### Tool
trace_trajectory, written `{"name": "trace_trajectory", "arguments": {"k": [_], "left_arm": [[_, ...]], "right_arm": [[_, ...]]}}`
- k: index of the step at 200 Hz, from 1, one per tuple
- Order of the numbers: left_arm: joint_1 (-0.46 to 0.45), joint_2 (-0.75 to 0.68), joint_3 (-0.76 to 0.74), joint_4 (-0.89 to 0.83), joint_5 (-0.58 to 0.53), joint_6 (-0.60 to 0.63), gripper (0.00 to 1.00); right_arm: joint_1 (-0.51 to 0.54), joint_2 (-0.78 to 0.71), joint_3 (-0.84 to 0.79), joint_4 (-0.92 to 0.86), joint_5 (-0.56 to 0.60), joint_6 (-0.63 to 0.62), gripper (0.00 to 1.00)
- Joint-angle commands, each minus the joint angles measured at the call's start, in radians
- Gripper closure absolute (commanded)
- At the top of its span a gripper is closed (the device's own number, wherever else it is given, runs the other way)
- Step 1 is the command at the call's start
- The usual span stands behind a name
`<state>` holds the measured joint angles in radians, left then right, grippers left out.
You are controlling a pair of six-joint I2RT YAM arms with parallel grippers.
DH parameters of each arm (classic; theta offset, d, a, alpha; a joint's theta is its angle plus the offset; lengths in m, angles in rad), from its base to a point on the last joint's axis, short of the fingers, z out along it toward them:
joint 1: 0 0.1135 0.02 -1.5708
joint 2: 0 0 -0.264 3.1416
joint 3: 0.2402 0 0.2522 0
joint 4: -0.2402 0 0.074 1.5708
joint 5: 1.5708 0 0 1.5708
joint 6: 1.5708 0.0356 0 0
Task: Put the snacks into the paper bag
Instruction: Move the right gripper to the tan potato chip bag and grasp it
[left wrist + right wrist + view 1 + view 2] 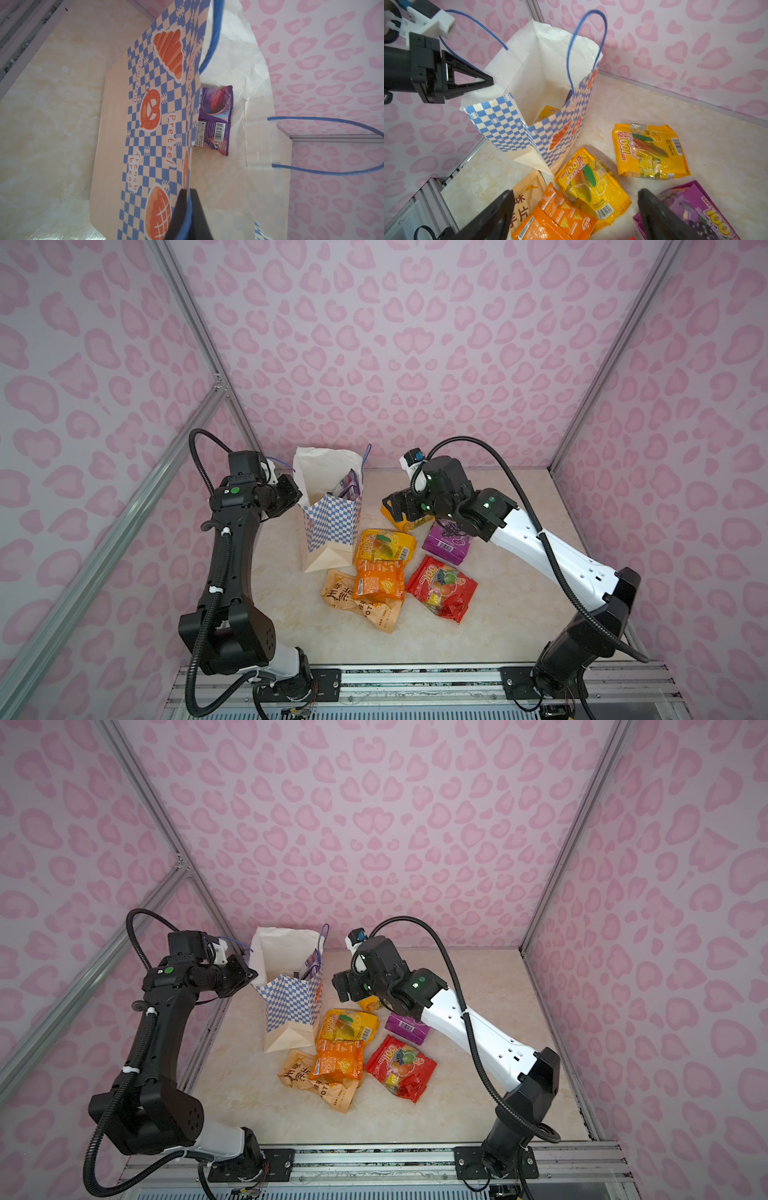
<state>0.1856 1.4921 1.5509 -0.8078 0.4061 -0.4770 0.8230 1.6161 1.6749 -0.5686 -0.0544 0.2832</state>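
Note:
The paper bag (328,522) stands open at the back left of the table. My left gripper (189,190) is shut on its left rim and holds the mouth open. A purple packet (215,116) and a yellow packet (548,111) lie inside. My right gripper (575,193) hangs open and empty just right of the bag, above the loose snacks. These are two yellow gummy packs (648,151) (589,182), an orange pack (379,580), a tan chip bag (357,608), a red pack (442,587) and a purple pack (446,545).
The pink patterned walls (415,344) with metal frame posts (590,398) close in the marble table (511,614) on three sides. A metal rail (415,676) with both arm bases runs along the front. The bag's blue cord handles (583,45) stick up.

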Motion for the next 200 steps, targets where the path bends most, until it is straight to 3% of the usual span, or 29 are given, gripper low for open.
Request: {"name": "trace_trajectory", "arguments": {"k": [1, 48, 93, 130, 200], "left_arm": [[0.004, -0.007, -0.015, 0.013, 0.021, 0.009, 0.95], [0.008, 0.000, -0.042, 0.017, 0.017, 0.006, 0.95], [0.012, -0.014, -0.043, 0.010, 0.002, 0.012, 0.96], [0.013, -0.026, -0.056, 0.012, 0.005, 0.015, 0.95], [0.012, -0.053, -0.081, 0.024, 0.001, 0.014, 0.95]], "right_arm": [[0.022, -0.066, -0.151, -0.016, -0.030, -0.049, 0.06], [0.232, -0.086, -0.345, -0.063, -0.040, -0.191, 0.20], [0.399, 0.045, -0.307, -0.026, -0.070, -0.272, 0.27], [0.445, 0.244, -0.198, -0.092, -0.038, -0.299, 0.38], [0.467, 0.386, -0.173, -0.017, 0.121, -0.261, 0.40]]}}
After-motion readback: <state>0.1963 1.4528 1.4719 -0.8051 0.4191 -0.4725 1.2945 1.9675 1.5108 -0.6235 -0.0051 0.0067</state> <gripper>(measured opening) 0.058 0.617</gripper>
